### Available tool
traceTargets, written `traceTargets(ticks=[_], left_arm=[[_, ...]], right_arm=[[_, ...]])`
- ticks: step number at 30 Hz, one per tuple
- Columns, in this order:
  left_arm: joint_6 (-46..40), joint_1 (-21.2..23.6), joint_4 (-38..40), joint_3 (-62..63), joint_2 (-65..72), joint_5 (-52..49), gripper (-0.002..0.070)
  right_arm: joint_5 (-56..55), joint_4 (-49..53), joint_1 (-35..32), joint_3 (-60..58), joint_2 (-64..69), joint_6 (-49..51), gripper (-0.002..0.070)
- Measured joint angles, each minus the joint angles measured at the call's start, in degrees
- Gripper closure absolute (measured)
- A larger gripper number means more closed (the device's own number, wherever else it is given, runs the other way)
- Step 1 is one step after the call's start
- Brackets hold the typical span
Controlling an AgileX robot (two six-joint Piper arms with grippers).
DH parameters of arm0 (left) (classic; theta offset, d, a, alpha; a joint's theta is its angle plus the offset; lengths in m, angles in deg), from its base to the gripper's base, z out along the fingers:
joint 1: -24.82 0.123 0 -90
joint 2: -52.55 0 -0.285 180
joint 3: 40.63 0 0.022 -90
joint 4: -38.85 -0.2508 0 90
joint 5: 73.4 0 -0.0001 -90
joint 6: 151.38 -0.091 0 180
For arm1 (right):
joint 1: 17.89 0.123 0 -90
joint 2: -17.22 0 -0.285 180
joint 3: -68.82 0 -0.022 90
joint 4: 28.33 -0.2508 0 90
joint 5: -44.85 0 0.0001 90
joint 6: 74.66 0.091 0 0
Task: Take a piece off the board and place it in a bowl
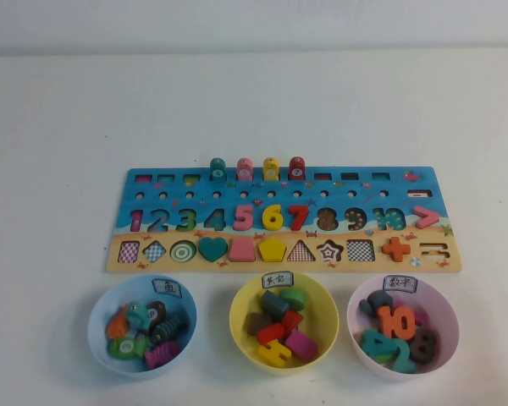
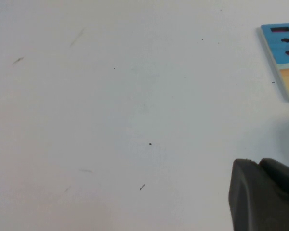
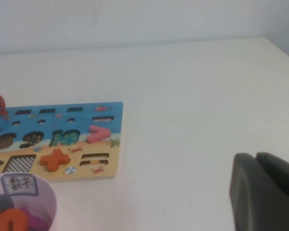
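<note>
The board (image 1: pixel 284 218) lies mid-table, with teal, pink, yellow and red pegs standing along its far edge. The light blue bowl (image 1: pixel 99 331) sits in front of its left end and holds several fish pegs. Among them lies a dark grey-black piece (image 1: pixel 156 313) with a pale round mark. Neither arm shows in the high view. My left gripper (image 2: pixel 257 162) is shut and empty over bare table left of the board's corner (image 2: pixel 284 57). My right gripper (image 3: pixel 255 155) is shut and empty over bare table right of the board (image 3: pixel 62 139).
A yellow bowl (image 1: pixel 241 326) of shape pieces and a pale pink bowl (image 1: pixel 445 315) of number pieces stand in front of the board. The pink bowl also shows in the right wrist view (image 3: pixel 48 199). The white table runs wide behind and beside the board.
</note>
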Motion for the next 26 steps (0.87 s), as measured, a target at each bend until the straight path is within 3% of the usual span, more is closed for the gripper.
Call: traceTargets(ticks=[7,26], left_arm=[[0.00,0.00,0.00,0.00,0.00,0.00,0.0680],[0.00,0.00,0.00,0.00,0.00,0.00,0.0680]], right_arm=[[7.90,-2.49,-0.82,0.00,-0.01,-2.08,0.0694],[8.82,-2.92,-0.82,0.00,-0.22,-3.80,0.0694]])
